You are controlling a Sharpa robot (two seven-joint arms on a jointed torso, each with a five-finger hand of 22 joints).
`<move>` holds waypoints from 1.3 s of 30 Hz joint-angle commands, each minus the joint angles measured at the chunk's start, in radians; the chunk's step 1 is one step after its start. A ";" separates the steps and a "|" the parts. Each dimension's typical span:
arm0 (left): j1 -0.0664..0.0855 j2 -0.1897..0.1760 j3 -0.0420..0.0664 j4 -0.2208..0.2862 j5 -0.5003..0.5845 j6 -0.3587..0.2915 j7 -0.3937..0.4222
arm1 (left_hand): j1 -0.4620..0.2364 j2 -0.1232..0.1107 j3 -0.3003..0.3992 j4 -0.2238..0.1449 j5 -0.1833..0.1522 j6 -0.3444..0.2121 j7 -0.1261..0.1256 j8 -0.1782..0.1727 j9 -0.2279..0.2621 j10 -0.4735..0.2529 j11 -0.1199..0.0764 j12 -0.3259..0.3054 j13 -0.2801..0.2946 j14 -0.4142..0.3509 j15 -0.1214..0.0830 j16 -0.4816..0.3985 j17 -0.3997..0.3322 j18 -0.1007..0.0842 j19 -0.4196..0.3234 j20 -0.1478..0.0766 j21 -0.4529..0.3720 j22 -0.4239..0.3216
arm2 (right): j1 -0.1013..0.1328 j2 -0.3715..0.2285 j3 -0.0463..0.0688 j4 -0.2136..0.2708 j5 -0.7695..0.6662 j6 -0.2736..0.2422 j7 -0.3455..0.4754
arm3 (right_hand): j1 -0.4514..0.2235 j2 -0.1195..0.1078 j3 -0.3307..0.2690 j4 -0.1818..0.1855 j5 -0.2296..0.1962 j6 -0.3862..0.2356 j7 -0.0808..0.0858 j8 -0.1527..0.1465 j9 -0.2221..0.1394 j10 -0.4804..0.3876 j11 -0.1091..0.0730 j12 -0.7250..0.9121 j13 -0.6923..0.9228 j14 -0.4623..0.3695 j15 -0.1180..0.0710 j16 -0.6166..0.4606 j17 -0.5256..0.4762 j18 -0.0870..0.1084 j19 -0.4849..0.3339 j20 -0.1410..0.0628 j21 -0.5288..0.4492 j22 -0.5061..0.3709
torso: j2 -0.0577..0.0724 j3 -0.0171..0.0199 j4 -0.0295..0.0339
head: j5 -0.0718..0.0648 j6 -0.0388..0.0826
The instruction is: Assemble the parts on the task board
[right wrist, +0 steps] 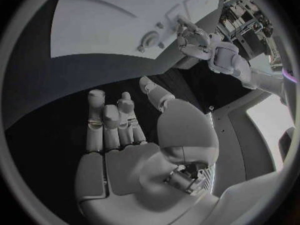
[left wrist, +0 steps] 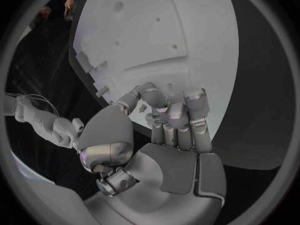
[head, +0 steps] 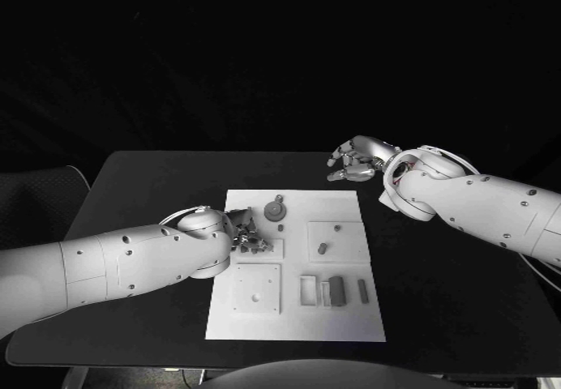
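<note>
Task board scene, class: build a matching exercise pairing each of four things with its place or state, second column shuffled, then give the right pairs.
Column one:
1. left hand
2. right hand
3. task board
4. round grey part

Column two:
A. white plate lying in the middle of the black table
B. off the board, over the table past its far right corner, holding nothing
C. on the board near its far edge
D. over the board's left edge, fingers curled

Pairs: 1-D, 2-B, 3-A, 4-C

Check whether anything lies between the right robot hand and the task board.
Nothing visible does. The right robot hand hangs over bare black table just beyond the task board's far right corner, fingers curled on nothing, with only table surface between them.
</note>
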 commanded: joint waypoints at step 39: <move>-0.001 -0.005 0.005 0.001 0.037 -0.041 0.040 | -0.003 -0.063 0.007 0.071 -0.007 0.000 -0.001 0.008 0.006 -0.003 -0.004 0.012 -0.003 0.007 -0.018 0.003 0.000 0.012 0.005 -0.003 -0.005 0.015 | -0.002 0.000 0.000 0.001 0.001 0.012 0.003 | -0.013 0.000 0.000 0.007 0.004 0.001 0.007 -0.004 -0.002 -0.009 -0.002 0.007 -0.003 0.002 -0.003 -0.005 0.001 0.041 -0.003 -0.006 -0.005 0.009 | 0.000 0.0006 -0.0002 | -0.001 0.008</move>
